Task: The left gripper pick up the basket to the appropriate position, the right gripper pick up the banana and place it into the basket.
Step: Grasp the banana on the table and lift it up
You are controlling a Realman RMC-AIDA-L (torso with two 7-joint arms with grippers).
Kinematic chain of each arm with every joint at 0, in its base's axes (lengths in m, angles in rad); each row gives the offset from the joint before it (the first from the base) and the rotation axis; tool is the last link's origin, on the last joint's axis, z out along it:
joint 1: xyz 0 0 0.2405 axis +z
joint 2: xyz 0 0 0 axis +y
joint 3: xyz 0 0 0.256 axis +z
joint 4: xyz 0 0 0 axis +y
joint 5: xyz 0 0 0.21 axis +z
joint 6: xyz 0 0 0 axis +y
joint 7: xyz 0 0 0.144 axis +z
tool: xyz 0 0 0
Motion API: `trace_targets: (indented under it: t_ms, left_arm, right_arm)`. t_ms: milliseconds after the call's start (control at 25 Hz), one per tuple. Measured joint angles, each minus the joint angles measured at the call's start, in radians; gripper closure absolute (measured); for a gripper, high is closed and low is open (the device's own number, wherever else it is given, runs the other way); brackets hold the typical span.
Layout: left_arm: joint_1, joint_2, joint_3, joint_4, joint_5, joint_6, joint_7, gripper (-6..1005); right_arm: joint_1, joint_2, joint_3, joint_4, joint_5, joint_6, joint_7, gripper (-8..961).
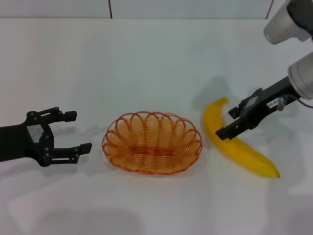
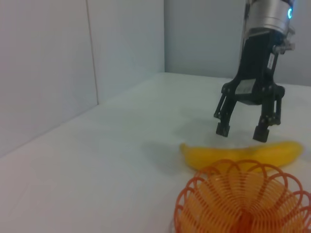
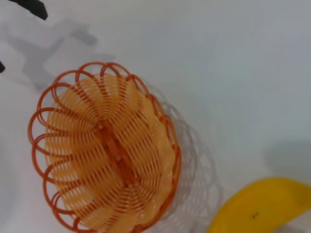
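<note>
Nearest me, the basket (image 1: 152,142) sits mid-bench, empty; my left tool (image 1: 73,131) waits spread just beside its left rim. Right tool (image 1: 231,122) hovers spread above the banana (image 1: 234,143), whose long axis runs diagonally beside the basket's right rim

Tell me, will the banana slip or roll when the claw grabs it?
Probably a little slippery: the banana has smooth, shiny skin. Its curve means it lies flat, so rolling seems unlikely. The open right gripper hangs over its middle, which should keep it balanced.
</note>
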Motion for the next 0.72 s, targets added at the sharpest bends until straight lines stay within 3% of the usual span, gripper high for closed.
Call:
trace_targets:
  t_ms: [720]
  left_arm:
    - [-0.003,-0.002,0.0,0.0,0.004,0.009,0.003,92]
  right_arm:
    - [0.016,-0.003,-0.003,0.099,-0.022,0.059,0.063,85]
